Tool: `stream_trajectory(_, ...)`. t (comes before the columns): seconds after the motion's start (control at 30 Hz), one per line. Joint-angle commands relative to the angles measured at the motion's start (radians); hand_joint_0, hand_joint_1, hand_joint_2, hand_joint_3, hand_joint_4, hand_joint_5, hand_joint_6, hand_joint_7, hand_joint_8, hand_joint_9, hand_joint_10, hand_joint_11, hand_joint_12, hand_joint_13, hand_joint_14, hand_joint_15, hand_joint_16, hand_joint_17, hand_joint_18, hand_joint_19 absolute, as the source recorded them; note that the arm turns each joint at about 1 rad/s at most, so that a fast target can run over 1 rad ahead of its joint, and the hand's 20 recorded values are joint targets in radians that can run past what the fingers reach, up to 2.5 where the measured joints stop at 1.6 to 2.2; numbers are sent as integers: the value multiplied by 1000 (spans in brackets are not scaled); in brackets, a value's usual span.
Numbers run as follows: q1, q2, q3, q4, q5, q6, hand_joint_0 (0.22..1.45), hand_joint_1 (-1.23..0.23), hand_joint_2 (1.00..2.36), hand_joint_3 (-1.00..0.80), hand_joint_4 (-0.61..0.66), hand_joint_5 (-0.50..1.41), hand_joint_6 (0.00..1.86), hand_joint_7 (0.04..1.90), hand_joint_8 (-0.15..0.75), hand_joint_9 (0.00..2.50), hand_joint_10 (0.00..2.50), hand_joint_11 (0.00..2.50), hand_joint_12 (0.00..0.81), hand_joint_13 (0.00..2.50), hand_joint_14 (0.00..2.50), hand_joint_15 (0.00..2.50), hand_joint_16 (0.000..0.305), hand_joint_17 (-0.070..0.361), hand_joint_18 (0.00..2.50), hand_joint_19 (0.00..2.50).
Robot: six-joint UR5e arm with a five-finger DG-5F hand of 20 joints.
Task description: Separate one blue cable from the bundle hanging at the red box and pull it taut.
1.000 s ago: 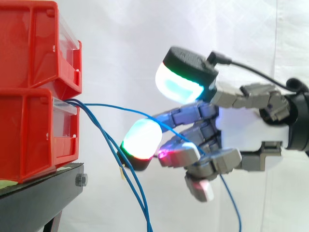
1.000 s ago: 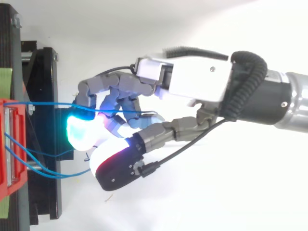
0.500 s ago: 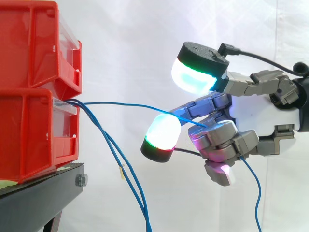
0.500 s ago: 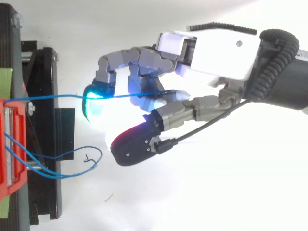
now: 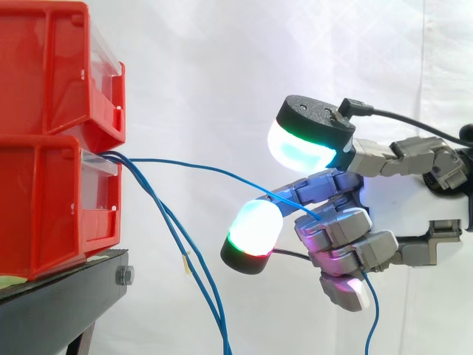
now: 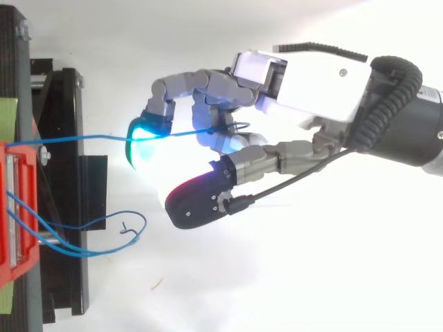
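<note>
Side view shows you the cable (image 5: pixel 207 168) bowing from the lower box's (image 5: pixel 44 200) front edge out to the hand (image 5: pixel 388 203). The hand's fingers are curled tight round it, and the tail dangles below. The cable looks thin, limp and slick, so it will likely slide; grip it deep in the curled fingers. Top view adds what that hides: the cable runs well apart from the bundle (image 6: pixel 97 221), which loops off the stand's (image 6: pixel 66 138) edge.

Red bins (image 5: pixel 44 200) cut off at left edge, blue cable (image 5: pixel 185 163) partly hidden inside curled hand (image 5: pixel 384 211)
</note>
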Motion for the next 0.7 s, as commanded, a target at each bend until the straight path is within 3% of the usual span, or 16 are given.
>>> stream_trajectory(0.0, 3, 1, -20, 56, 14, 5, 479, -625, 1000, -500, 232, -209, 501, 1202, 389, 264, 1890, 1222, 434, 471, 2311, 1221, 54, 121, 947, 1258)
stream_trajectory(0.13, 5, 1, -19, 54, 10, 35, 471, -664, 1000, -500, 237, -209, 501, 1202, 400, 236, 2014, 1213, 445, 436, 2456, 1229, 54, 120, 963, 1279)
stream_trajectory(0.3, 5, -1, -19, 50, 10, 58, 471, -712, 1000, -500, 246, -206, 501, 1208, 401, 154, 2413, 1111, 443, 390, 2500, 1271, 52, 118, 1002, 1340)
stream_trajectory(0.67, 5, -1, -19, 39, 14, 128, 467, -717, 1000, -500, 254, -206, 500, 1210, 412, 112, 2500, 1117, 442, 396, 2500, 1317, 50, 112, 1062, 1484)
